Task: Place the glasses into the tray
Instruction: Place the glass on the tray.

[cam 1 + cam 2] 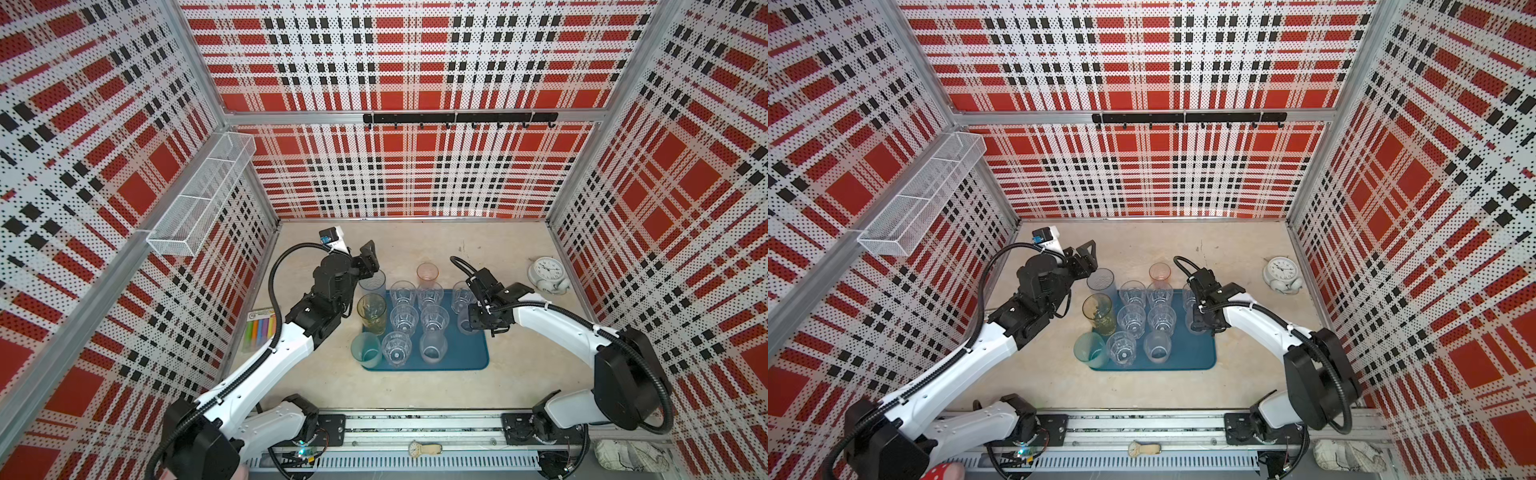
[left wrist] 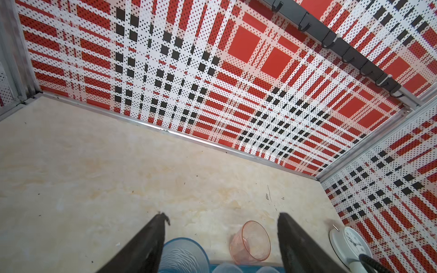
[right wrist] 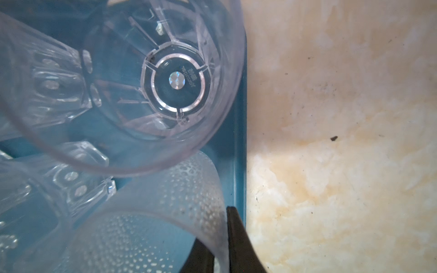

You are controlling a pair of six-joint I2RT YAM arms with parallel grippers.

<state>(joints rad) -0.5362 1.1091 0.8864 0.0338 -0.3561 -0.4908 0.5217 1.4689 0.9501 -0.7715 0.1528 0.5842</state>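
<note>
The right hand [image 3: 217, 227] pinches the frosted glass [image 3: 146, 212] by its thin wall, one finger inside, at the tray [image 3: 237, 153] edge. It looks light, stiff and slippery, so rim grips suit it. The left hand [image 2: 221, 216] gapes open, with the pink glass [image 2: 250, 241] on the table [image 2: 94, 165] just ahead of it.

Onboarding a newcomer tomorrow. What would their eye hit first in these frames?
The loud red, black and white plaid walls around the cell. The crowd of glasses on the teal tray in the middle of the table, with a pink glass alone behind it. The right gripper pinches a frosted glass at the tray's right edge; the left gripper hangs open by a grey-blue glass.
</note>
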